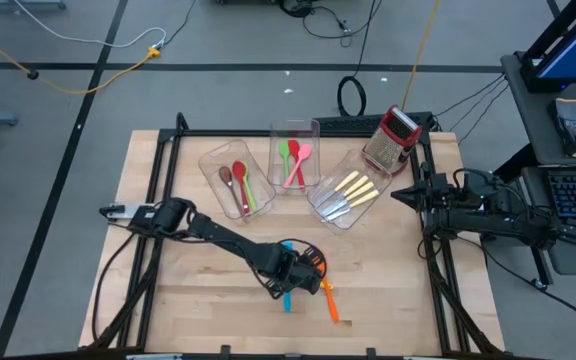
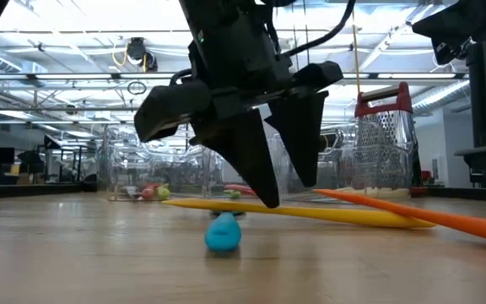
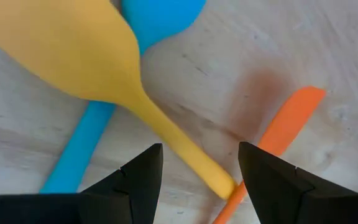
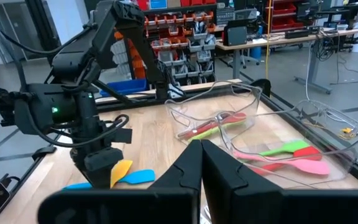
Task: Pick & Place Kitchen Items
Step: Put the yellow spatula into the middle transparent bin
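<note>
Most kitchen items already lie in the clear bins [image 1: 294,150]; three spatulas remain on the counter [image 1: 198,280]. The left gripper [image 3: 197,168], fingers open, straddles the yellow spatula [image 3: 104,68], probably not yet gripping. Blue spatula [image 3: 79,149] and orange spatula [image 3: 284,130] wait. The right gripper [image 4: 201,168] rests closed, empty.

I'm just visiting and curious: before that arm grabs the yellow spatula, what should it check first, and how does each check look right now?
1. Left gripper open: ok.
2. Yellow spatula handle lies between the fingers: ok.
3. Yellow spatula free of neighbours: not ok; it lies across the blue spatula and its handle tip reaches the orange spatula.
4. Fingers low enough to close on the handle: cannot tell.
5. Right gripper shut, off at the table's right side: ok.
</note>
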Controlling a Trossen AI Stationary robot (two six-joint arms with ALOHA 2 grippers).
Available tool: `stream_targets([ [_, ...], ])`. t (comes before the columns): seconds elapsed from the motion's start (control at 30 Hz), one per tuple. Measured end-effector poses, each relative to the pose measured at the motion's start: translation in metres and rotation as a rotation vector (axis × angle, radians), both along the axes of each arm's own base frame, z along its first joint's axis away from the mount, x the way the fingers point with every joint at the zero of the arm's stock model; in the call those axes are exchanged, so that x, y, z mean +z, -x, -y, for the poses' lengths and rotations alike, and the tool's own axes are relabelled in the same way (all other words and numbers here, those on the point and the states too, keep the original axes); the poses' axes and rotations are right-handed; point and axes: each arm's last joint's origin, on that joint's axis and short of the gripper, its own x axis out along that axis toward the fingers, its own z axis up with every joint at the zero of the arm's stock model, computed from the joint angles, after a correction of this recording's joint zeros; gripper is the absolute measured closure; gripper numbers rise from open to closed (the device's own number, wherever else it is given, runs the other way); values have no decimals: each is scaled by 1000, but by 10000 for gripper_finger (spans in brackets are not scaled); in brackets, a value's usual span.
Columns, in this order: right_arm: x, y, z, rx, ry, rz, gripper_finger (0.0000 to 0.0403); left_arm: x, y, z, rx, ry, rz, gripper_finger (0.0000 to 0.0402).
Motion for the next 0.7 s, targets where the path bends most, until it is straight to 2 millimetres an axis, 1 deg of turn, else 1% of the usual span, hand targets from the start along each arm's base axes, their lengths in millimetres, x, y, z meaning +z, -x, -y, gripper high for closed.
stream_targets([
  [0.1, 0, 0, 0, 0, 0, 0, 403, 0, -1, -2, 4, 2, 1, 188],
  [0.37, 0, 0, 0, 0, 9, 0, 403, -7, 1, -3, -1, 32, -5, 188],
  [0.57, 0, 0, 0, 1, 25, -2, 403, -15, 4, -7, 1, 50, -31, 188],
  [0.7, 0, 0, 0, 1, 25, -2, 403, -21, 6, -9, -5, 69, -14, 188],
])
